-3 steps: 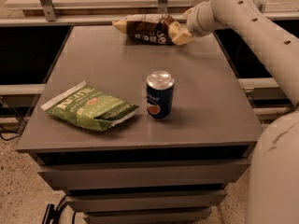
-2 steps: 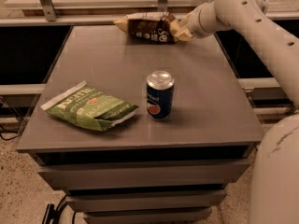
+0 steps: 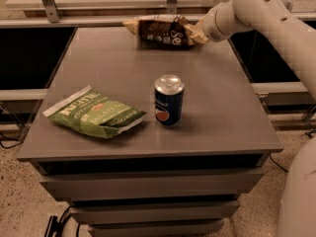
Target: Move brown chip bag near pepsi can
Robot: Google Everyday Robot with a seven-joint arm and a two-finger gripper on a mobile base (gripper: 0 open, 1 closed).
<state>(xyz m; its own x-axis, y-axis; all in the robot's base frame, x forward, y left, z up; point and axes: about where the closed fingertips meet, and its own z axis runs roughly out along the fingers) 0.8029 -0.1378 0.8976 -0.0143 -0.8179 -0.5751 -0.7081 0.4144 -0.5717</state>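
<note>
Change: since a second ago, the brown chip bag [image 3: 160, 32] and the gripper [image 3: 192, 34] have shifted together slightly to the right along the far edge of the surface [image 3: 222, 107]. The pepsi can [image 3: 169, 101] and the green chip bag [image 3: 96, 113] lie where they did.
Gripper: at the far right of the surface, at the bag's right end, on an arm [image 3: 256, 9] that reaches in from the right.
Fingers [image 3: 198, 33]: clasped on the cream right end of the brown chip bag.
Brown chip bag: at the far edge of the surface, lying lengthwise from left to right, with white lettering facing the onlooker. Whether its underside touches the surface cannot be told.
Pepsi can: upright near the middle of the surface, silver top up, round logo facing front. It is well apart from the brown chip bag, which sits beyond it.
Green chip bag: flat on the near left part of the surface, near the can on its left but not touching it.
Surface: a grey top over stacked grey tiers [image 3: 148, 186].
Background: a metal rail [image 3: 98, 19] runs just behind the far edge.
</note>
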